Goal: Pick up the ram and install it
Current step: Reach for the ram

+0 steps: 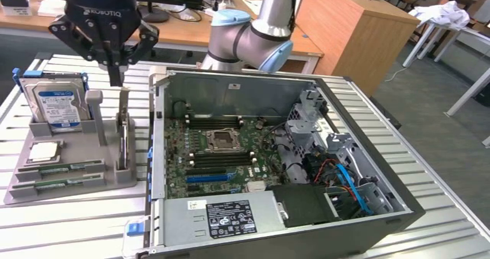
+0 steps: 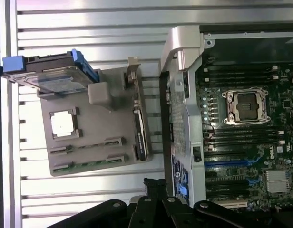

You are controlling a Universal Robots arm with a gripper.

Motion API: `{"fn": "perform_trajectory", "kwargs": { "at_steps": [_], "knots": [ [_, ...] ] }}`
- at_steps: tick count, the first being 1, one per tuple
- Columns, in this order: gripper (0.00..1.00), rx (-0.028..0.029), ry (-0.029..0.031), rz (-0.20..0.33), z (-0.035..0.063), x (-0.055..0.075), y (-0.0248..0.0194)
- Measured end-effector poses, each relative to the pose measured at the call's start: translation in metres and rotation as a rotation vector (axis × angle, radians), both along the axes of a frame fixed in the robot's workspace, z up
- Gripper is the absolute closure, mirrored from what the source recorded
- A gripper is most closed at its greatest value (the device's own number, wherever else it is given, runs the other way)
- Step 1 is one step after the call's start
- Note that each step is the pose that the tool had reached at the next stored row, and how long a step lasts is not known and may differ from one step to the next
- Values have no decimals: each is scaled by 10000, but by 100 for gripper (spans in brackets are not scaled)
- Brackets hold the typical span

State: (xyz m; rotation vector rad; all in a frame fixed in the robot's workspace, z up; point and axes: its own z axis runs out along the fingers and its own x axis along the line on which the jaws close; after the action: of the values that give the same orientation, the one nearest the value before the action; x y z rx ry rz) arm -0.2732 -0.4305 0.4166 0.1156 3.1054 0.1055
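The ram (image 1: pixel 123 137) is two thin green sticks standing on their long edges in slots at the front of the grey holder (image 1: pixel 77 181). It is also in the wrist view. My gripper (image 1: pixel 115 78) hangs above the far end of an expansion card in the holder, fingers shut together and pointing down, with nothing between them. The dark fingertips (image 2: pixel 154 184) appear in the wrist view, clear of the holder (image 2: pixel 96 137). The open computer case (image 1: pixel 348 101) lies beside it, with the motherboard (image 1: pixel 218 161) and its long memory slots (image 1: pixel 222 155) exposed.
A blue-labelled hard drive (image 1: pixel 57 107) stands at the holder's back, and a square silver CPU chip (image 1: pixel 43 151) lies in front of it. The two green ram sticks stand on edge in the holder. A power supply (image 1: pixel 226 216) fills the case's near end. Desks stand behind.
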Motion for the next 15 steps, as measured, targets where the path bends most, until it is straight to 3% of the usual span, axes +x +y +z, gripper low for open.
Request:
{"fn": "perform_trajectory", "kwargs": {
  "at_steps": [3,7,10,15],
  "knots": [
    [90,40,-2,-1,-3,0,-94],
    [90,78,-3,1,-6,30,-179],
    [90,82,12,-2,-6,122,-204],
    [90,82,73,-1,-5,349,-206]
  ]
}}
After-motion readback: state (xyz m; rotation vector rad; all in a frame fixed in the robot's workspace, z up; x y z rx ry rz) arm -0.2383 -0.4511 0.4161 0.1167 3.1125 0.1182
